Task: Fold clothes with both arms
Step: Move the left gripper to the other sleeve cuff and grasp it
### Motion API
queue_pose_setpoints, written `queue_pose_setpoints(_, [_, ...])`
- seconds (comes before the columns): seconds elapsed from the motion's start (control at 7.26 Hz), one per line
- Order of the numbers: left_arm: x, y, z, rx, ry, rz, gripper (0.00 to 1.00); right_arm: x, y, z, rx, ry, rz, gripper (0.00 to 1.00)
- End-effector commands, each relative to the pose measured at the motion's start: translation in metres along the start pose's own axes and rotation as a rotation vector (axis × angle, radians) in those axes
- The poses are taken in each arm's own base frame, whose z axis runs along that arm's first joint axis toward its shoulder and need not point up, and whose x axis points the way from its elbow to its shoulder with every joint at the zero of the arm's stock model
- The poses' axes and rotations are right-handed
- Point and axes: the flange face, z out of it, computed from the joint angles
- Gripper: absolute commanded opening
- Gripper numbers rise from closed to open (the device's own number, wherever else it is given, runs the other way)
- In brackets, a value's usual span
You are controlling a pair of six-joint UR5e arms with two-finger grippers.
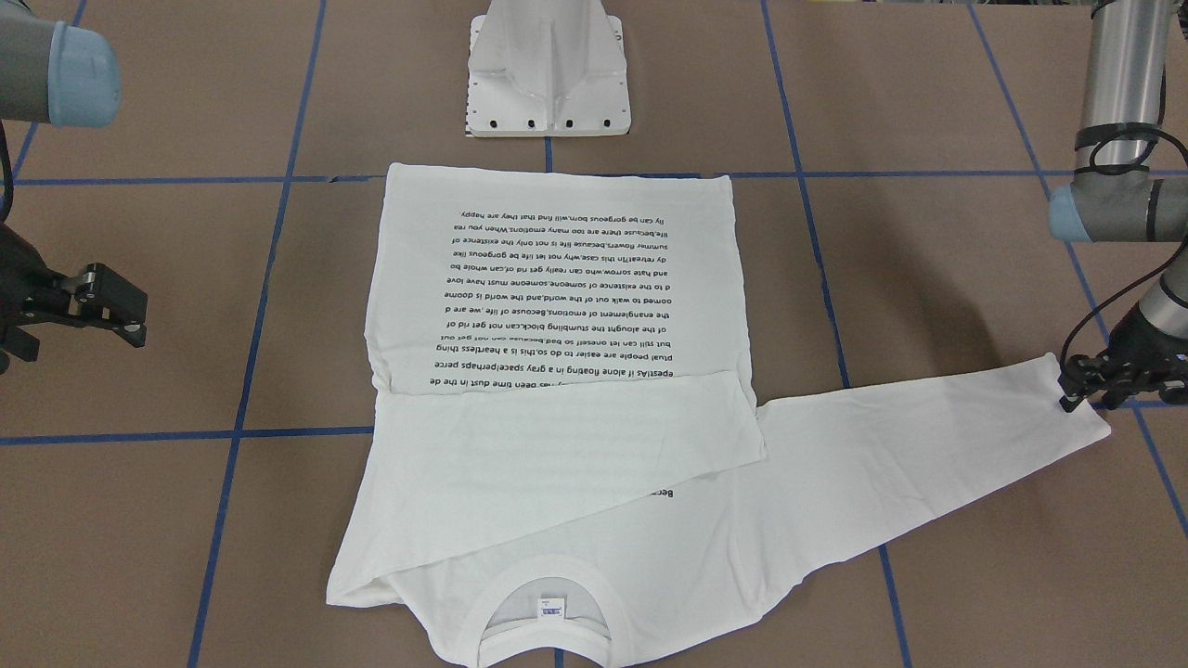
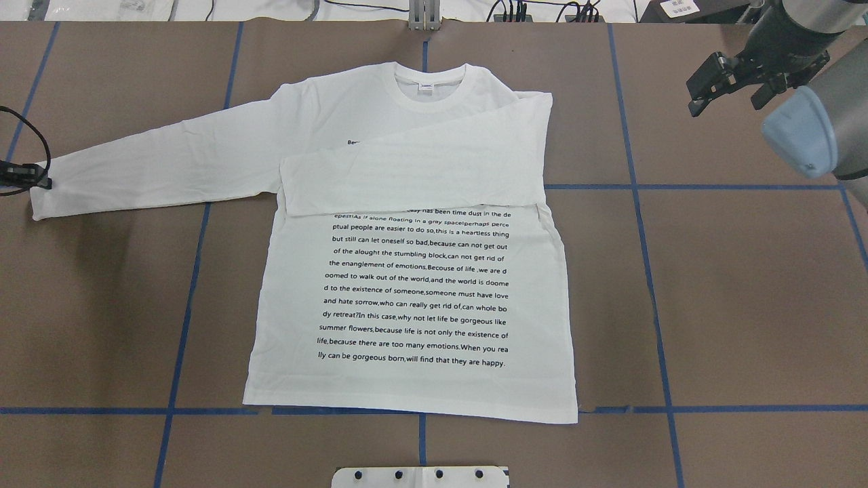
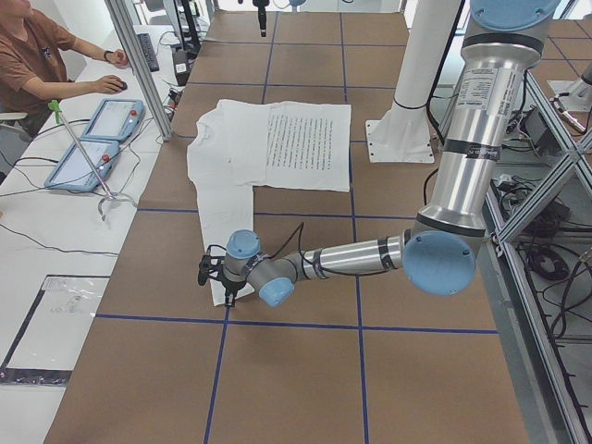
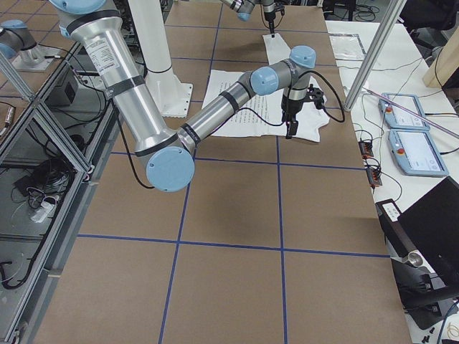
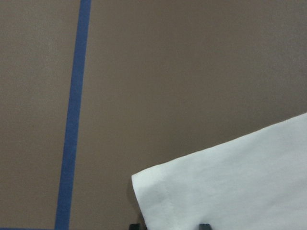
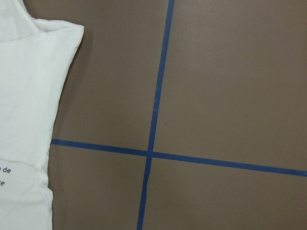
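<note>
The white long-sleeved shirt (image 2: 413, 285) lies flat on the brown table with its black text side up and its collar (image 2: 428, 85) away from the robot. One sleeve (image 2: 413, 179) is folded across the chest. The other sleeve (image 2: 156, 166) stretches out toward the robot's left. My left gripper (image 2: 32, 180) stands low over that sleeve's cuff (image 5: 230, 182), open, with a fingertip (image 5: 205, 225) at each side of the cuff's end. My right gripper (image 2: 724, 103) hangs open and empty above bare table, off the shirt's folded-sleeve side.
The white metal pedestal (image 1: 548, 83) stands at the robot's side of the table, close to the shirt's hem. Blue tape lines (image 6: 156, 96) cross the brown surface. A person (image 3: 37, 55) sits at a side bench with two control tablets (image 3: 92, 139).
</note>
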Motion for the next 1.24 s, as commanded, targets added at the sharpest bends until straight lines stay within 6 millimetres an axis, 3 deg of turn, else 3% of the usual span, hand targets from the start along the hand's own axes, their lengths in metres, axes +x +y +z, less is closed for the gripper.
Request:
queue_pose_setpoints(0.0, [0.004,-0.002,-0.002,0.005,0.007,-0.002,0.2,0.003,0.001,0.001,-0.003,0.0,0.004,1.0])
queue_pose_setpoints(0.41, [0.013,-0.006,-0.009,0.015,0.023,0.005,0.0,0.006,0.001,0.001,-0.003,0.001,0.008,1.0])
queue_pose_setpoints(0.69, [0.02,-0.009,-0.015,0.023,0.038,-0.015,0.0,0.011,0.0,-0.001,0.0,0.004,0.016,1.0])
queue_pose_setpoints(0.96, [0.058,-0.017,-0.042,0.011,0.138,-0.15,0.0,0.014,0.0,-0.003,-0.002,-0.006,0.021,1.0])
queue_pose_setpoints(1.1, [0.077,-0.019,-0.046,0.009,0.162,-0.201,0.0,0.015,0.0,-0.003,-0.002,-0.006,0.023,1.0])
